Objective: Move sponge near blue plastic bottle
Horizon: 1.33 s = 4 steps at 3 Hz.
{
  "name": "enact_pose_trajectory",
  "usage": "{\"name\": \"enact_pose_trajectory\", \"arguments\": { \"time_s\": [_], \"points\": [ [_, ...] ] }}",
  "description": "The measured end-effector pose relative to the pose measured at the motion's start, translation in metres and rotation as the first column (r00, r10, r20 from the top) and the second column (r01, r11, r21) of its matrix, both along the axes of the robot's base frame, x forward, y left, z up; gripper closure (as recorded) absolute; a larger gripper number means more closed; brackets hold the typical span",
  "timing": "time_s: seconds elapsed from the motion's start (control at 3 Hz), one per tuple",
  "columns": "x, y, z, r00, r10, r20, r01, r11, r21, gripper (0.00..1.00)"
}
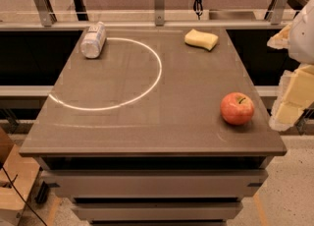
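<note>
The sponge, a pale yellow foam block, lies flat at the far right of the table top. The blue plastic bottle, grey-white with a pale label, lies on its side at the far left corner, well apart from the sponge. My gripper hangs off the table's right edge, beside and a little above the table top, to the right of the apple and nearer than the sponge. It holds nothing that I can see.
A red apple sits near the table's right front edge, close to my gripper. A bright ring of light arcs across the left half of the top. A rail with metal posts runs behind the table.
</note>
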<state>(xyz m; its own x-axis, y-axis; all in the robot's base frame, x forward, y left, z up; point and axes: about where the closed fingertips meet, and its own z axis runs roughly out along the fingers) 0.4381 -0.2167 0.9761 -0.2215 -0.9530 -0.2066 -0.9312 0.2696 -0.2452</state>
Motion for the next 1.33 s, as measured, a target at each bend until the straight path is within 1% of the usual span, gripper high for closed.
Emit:
{"name": "enact_pose_trajectory", "arguments": {
  "time_s": [0.33,0.67,1.0,1.33],
  "points": [
    [0.000,0.000,0.000,1.0000,0.000,0.000,0.000,1.000,0.000,0.00],
    [0.020,0.007,0.010,0.9974,0.062,0.037,-0.061,0.998,-0.006,0.00],
    [0.059,0.009,0.021,0.9873,0.131,0.090,-0.136,0.989,0.050,0.00],
    [0.101,0.010,0.026,0.9849,0.093,0.146,-0.114,0.983,0.144,0.00]
  ]
}}
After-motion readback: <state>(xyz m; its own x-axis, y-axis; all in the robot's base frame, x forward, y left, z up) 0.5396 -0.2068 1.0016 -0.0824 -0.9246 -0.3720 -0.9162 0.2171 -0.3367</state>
